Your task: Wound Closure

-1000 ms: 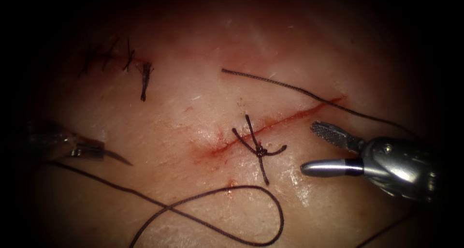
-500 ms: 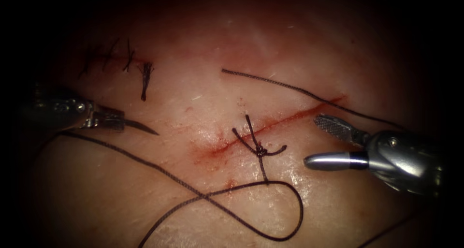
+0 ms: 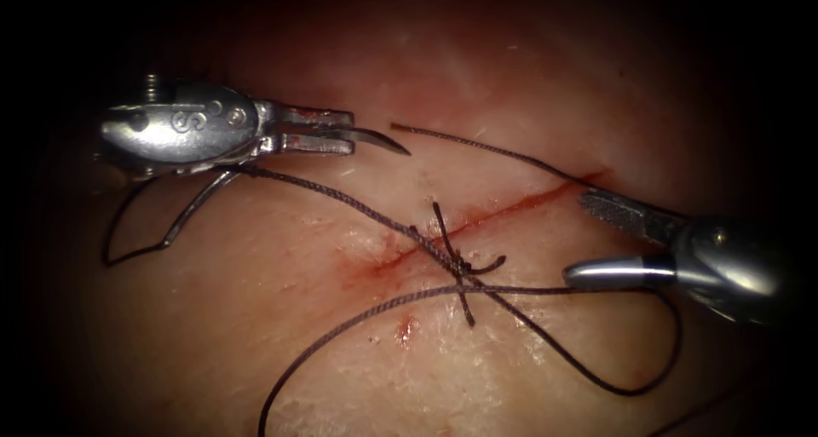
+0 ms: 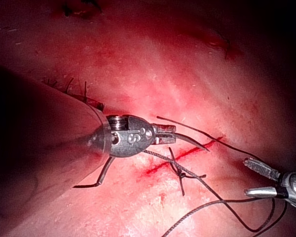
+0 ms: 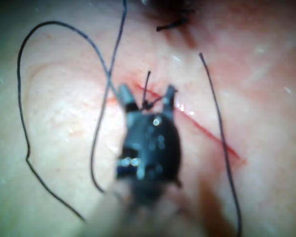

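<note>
The left tool [image 3: 317, 131] is shut on the curved needle [image 3: 379, 138] close to its point. The point juts out toward the cut [image 3: 511, 208], above the tissue [image 3: 281, 318] and not in it. The needle's back part [image 3: 194, 210] curves out under the tool's wrist. Dark thread [image 3: 358, 205] runs from there across the tied knot [image 3: 460, 268] and swings into a wide loop [image 3: 630, 391]. The right tool [image 3: 590, 238] stands open just right of the knot and holds nothing. In the left wrist view the left tool [image 4: 166, 136] grips the needle [image 4: 196, 143]. The right tool [image 5: 147, 95] sits clear of the knot [image 5: 148, 104].
A loose thread end [image 3: 443, 136] lies above the cut and runs off to the right. Red fluid [image 3: 368, 271] stains the cut's left end, with a spot [image 3: 406, 328] below it. Older stitches [image 4: 74, 90] sit beside the left tool's shaft.
The left tool has carried the needle up and to the right, from the lower left toward the cut. The thread has followed, and its loop has slid right under the right tool.
</note>
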Motion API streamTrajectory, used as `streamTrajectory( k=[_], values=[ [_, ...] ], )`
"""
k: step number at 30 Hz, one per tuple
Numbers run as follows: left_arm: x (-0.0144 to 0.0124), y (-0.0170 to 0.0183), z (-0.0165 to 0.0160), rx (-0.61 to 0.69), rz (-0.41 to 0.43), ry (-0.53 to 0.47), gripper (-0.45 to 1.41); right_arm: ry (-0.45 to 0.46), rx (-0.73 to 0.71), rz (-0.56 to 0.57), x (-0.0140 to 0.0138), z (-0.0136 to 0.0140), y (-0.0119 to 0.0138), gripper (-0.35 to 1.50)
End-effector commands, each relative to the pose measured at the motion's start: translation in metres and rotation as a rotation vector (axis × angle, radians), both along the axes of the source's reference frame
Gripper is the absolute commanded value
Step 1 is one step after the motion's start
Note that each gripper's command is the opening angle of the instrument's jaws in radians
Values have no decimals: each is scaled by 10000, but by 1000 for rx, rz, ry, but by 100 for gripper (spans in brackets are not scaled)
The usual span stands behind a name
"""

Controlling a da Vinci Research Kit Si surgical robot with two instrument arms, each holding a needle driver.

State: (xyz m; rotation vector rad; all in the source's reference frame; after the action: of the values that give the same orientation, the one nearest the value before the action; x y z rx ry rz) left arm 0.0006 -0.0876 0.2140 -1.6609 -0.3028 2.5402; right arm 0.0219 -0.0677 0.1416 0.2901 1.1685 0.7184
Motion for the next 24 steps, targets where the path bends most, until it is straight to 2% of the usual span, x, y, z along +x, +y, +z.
streamTrajectory(
  k=[1, 5, 11, 18, 20, 24],
  values=[
    [-11, -8, 4, -2, 6, -17, -45, 3, 4, -1, 5, 3, -7, 135],
    [-36, -14, 0, -38, 31, -83, -45, 2, 0, -4, 3, 1, -6, 133],
    [-57, -23, -5, -47, 87, -168, -45, 4, 2, -5, -1, 0, -4, 133],
    [-61, -38, 1, -83, 97, -155, -45, 3, -1, -7, -1, -2, -3, 133],
    [-65, -44, 6, -96, 120, -140, -45, 3, -1, -7, -1, -2, -4, 133],
    [-73, -53, 18, -115, 222, -129, -45, 2, -13, -17, -1, -7, -4, 133]
  ],
)
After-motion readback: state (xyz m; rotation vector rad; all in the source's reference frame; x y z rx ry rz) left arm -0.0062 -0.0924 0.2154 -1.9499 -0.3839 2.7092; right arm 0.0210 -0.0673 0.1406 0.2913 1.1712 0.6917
